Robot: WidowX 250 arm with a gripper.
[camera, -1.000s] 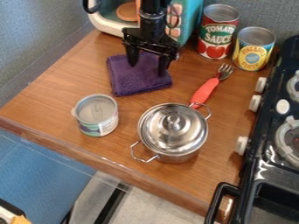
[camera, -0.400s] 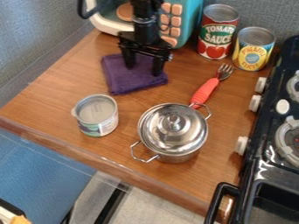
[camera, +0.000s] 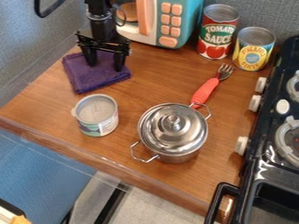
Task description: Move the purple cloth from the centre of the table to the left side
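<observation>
The black gripper (camera: 106,67) hangs down at the upper left of the table, with its two fingers spread apart. Both fingertips meet the folded purple cloth (camera: 95,80), one near its middle and the other toward its right side. The cloth lies flat on the wooden table, behind the silver can and close to the left wall. The gripper hides part of the cloth's back portion.
An opened silver can (camera: 96,114) stands just in front of the cloth. A lidded metal pot (camera: 173,131), a red-handled fork (camera: 205,91), two food cans at the back, a toy microwave (camera: 169,24) and a black stove (camera: 274,148) surround the middle.
The gripper has moved left, and the purple cloth has slid left along the tabletop with it. The fingers have stayed apart. Can, pot and fork have not moved.
</observation>
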